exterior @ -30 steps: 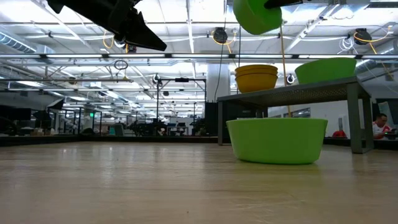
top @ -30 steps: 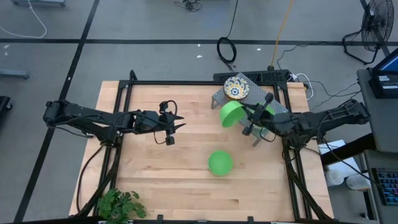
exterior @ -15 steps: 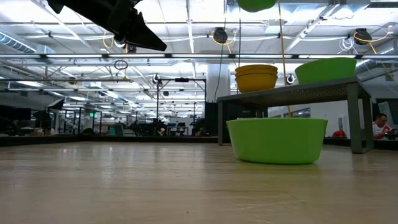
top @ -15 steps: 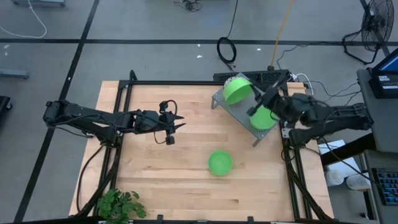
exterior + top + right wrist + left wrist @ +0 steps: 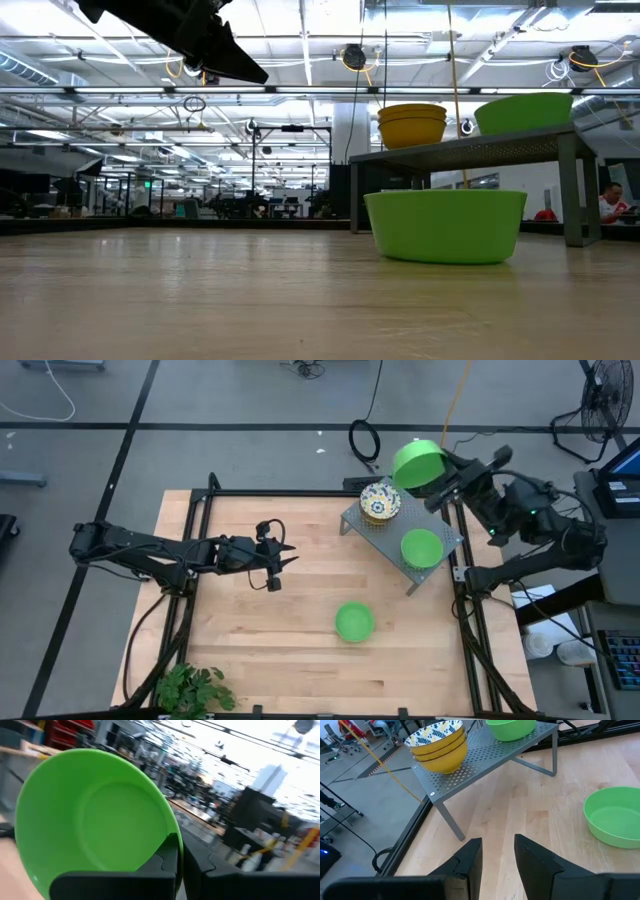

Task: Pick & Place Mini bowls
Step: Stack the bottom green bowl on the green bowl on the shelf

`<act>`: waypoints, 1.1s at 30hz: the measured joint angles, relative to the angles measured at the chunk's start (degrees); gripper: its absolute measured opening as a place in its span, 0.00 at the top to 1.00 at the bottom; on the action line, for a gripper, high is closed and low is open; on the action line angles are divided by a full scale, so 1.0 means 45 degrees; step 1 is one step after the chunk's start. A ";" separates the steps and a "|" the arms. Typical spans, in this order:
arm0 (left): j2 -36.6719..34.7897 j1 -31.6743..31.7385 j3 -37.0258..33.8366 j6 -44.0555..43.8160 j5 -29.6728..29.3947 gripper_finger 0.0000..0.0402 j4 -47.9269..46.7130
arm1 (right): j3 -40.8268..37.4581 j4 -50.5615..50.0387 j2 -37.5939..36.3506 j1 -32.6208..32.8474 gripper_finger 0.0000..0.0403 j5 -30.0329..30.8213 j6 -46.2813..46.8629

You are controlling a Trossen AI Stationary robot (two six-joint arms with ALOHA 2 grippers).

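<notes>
My right gripper (image 5: 440,485) is raised high past the table's far edge and is shut on a plain green mini bowl (image 5: 418,465); both are above the low view's frame. A stack of floral, yellow-sided bowls (image 5: 380,502) and a second green bowl (image 5: 421,547) stand on their bases on the grey perforated rack (image 5: 385,530). A third green bowl (image 5: 353,621) rests on its base on the wood. My left gripper (image 5: 280,565) hovers open over the table's middle left, apart from every bowl. My right gripper holds the green bowl by its rim (image 5: 169,839), one finger inside (image 5: 162,862) and one outside the wall. The bowl is lifted clear in the air and tipped on edge, its hollow turned toward the wrist camera.
The rack stands on thin legs at the table's far right (image 5: 460,150). A potted plant (image 5: 190,690) sits at the near left corner. Black frame rails run round the table (image 5: 200,550). Bare wood lies between my left gripper and the green bowl on the table (image 5: 615,817).
My right gripper, still shut on the green bowl, has climbed and swung from over the rack's near side toward the far edge and to the right, ending beyond the table. The bowl has risen out of the low view's top. My left arm has kept still.
</notes>
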 joint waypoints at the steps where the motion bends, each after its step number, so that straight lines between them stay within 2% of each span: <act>1: 0.0005 -0.0002 0.0000 -0.0019 -0.0002 0.71 -0.0005 | 0.0050 0.0003 -0.0004 -0.0006 1.00 0.0220 -0.0200; 7: 0.0005 0.0000 0.0000 -0.0117 0.0000 0.71 -0.0005 | 0.0061 -0.0085 0.0064 -0.0536 1.00 0.2054 -0.1102; 12: 0.0002 -0.0002 0.0000 -0.0116 0.0000 0.71 -0.0008 | 0.0061 -0.0069 0.0059 -0.1657 1.00 0.2950 -0.1679; 26: 0.0005 0.0000 -0.0003 -0.0116 0.0003 0.71 -0.0092 | 0.0061 -0.0495 -0.0440 -0.4915 1.00 0.3083 -0.2264; 29: 0.0001 -0.0003 -0.0003 -0.0111 0.0004 0.71 -0.0092 | 0.0061 -0.0835 -0.0589 -0.5025 1.00 0.2169 -0.1419; 33: 0.0001 -0.0002 -0.0004 -0.0111 0.0000 0.71 -0.0087 | 0.0061 -0.2359 -0.0622 -0.4977 1.00 -0.1182 0.0983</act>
